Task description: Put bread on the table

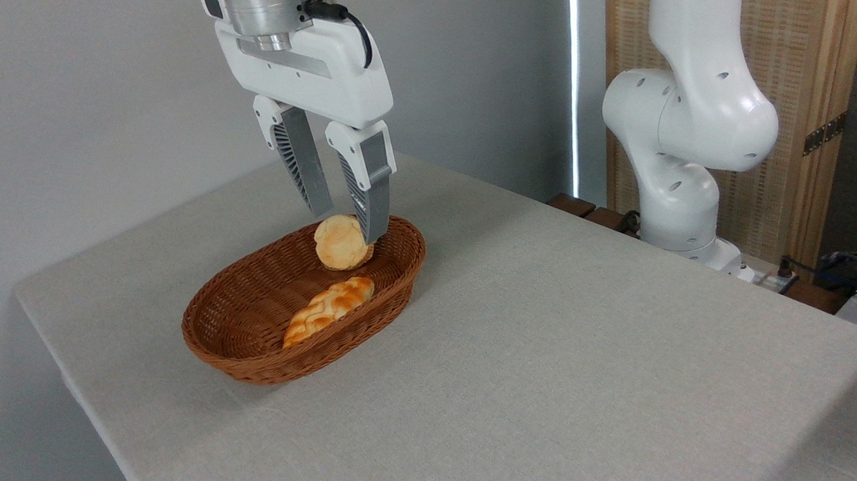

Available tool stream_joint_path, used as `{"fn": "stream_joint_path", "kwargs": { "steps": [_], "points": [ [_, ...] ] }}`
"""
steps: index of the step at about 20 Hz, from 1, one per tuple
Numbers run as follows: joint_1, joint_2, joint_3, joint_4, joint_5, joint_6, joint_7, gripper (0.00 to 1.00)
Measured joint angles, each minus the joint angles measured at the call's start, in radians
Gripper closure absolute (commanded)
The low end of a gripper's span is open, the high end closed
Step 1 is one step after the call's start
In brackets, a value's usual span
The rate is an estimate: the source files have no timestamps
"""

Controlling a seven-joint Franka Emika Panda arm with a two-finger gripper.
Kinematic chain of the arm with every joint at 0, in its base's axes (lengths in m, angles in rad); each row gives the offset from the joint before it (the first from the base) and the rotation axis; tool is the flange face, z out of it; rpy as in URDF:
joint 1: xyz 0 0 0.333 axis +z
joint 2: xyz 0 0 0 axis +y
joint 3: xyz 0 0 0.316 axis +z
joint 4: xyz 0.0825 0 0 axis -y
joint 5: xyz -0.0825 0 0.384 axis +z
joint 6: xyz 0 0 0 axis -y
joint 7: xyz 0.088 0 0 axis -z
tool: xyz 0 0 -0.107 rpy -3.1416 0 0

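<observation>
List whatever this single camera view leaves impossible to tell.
- Exact gripper height: the open gripper hovers well above the round golden-tan bun; the right finger's tip only overlaps it in this view.
- Oval brown wicker basket: its near wall hides the floor under the braided orange-glazed loaf.
- Grey-beige cloth table: cut off by the frame's bottom.

Glossy white rounded arm [686,110], dark recessed screws; white hand [347,219], ribbed grey fingers [306,166], black cable [347,21].
</observation>
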Motion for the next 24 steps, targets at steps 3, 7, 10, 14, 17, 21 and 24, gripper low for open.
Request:
{"fn": "stream_joint_path", "kwargs": {
  "steps": [3,7,10,14,17,21,24],
  "points": [
    [0.000,0.000,-0.001,0.000,0.000,0.000,0.000,0.00],
    [-0.005,0.000,-0.004,0.000,0.000,-0.034,0.000,0.00],
    [-0.015,0.000,-0.006,-0.001,0.000,-0.054,0.000,0.00],
    [-0.032,-0.006,-0.008,-0.016,-0.005,-0.054,0.000,0.00],
    [-0.060,-0.024,-0.010,-0.048,-0.036,-0.037,0.000,0.00],
    [-0.137,-0.044,-0.013,-0.118,-0.042,0.051,0.000,0.00],
    [-0.214,-0.083,-0.014,-0.210,-0.043,0.150,0.000,0.00]
  ]
}}
